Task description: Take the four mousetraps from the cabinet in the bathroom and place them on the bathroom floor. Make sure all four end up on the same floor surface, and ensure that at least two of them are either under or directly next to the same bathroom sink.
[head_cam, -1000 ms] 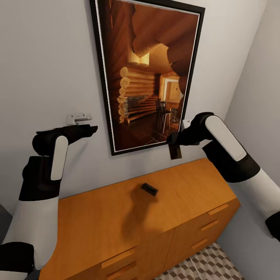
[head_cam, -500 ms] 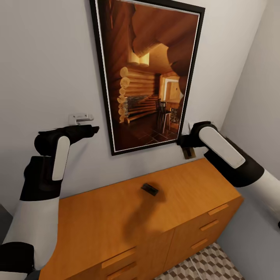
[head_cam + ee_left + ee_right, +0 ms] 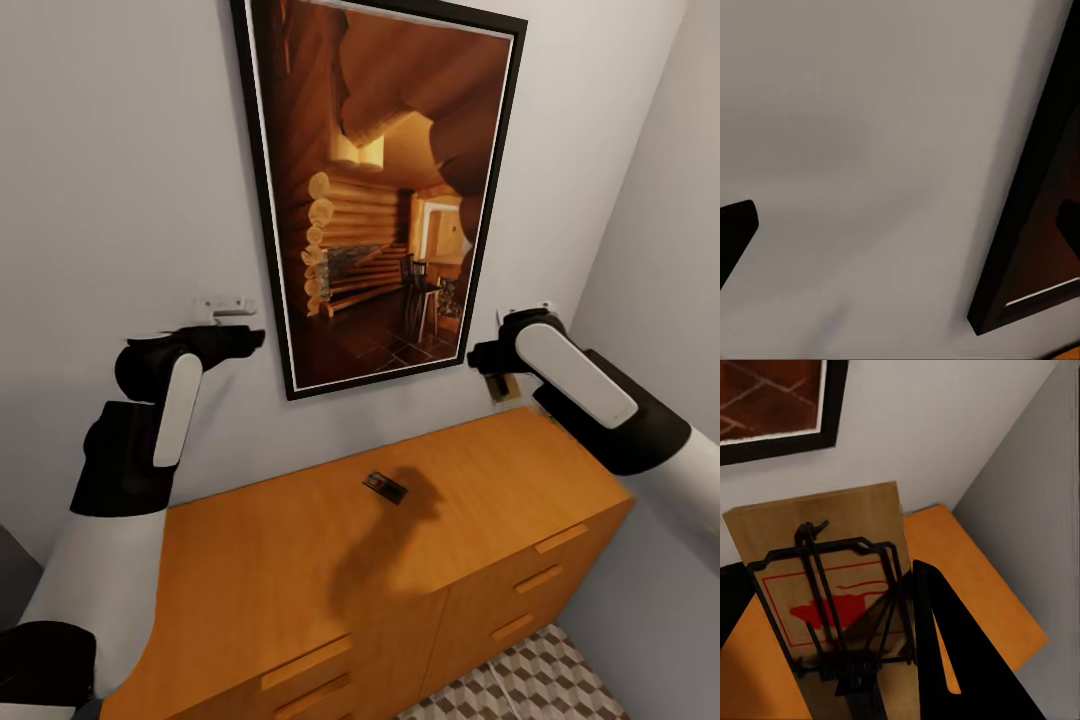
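Behind right arm (image 3: 575, 375) — half-hidden mousetrap (image 3: 500, 387)

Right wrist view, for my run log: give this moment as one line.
right gripper: shut on mousetrap, raised above cabinet | second mousetrap: on cabinet top | left gripper: near wall, holding nothing seen

Both arms are reaching forward at chest height, elbows bent. The left gripper (image 3: 240, 339) is pointing toward the wall, and whether its fingers are parted is unclear. The right gripper (image 3: 497, 372) is clamping a mousetrap (image 3: 832, 592), its dark fingers (image 3: 945, 637) pressing the board's edges.
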Tool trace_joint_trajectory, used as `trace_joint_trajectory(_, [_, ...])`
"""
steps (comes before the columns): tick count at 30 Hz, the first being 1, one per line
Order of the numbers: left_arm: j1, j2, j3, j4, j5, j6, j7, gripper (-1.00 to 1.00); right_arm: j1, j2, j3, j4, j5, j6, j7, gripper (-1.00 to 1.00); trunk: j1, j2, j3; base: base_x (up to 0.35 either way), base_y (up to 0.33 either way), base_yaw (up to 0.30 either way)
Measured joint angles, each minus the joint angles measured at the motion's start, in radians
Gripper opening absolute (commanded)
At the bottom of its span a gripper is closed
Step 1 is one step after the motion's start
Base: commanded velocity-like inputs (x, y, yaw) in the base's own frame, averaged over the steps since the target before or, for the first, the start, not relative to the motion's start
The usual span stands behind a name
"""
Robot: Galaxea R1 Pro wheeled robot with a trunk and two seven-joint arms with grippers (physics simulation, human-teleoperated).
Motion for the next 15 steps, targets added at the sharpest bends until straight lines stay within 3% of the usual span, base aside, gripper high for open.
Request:
trace_joint_trajectory(9, [0.000,-0.004,-0.005,0.021,0.000,0.000,0.013,1.00,-0.099,0.012,-0.001,0.088,-0.014,0.010,0.000,-1.00,0.000,0.000,0.000,0.000,0.000,0.000])
trace_joint_trajectory(15, [0.000,-0.005,-0.005,0.024,-0.001,0.000,0.014,1.00,-0.191,0.038,0.012,0.160,-0.077,0.011,0.000,-1.00,0.000,0.000,0.000,0.000,0.000,0.000])
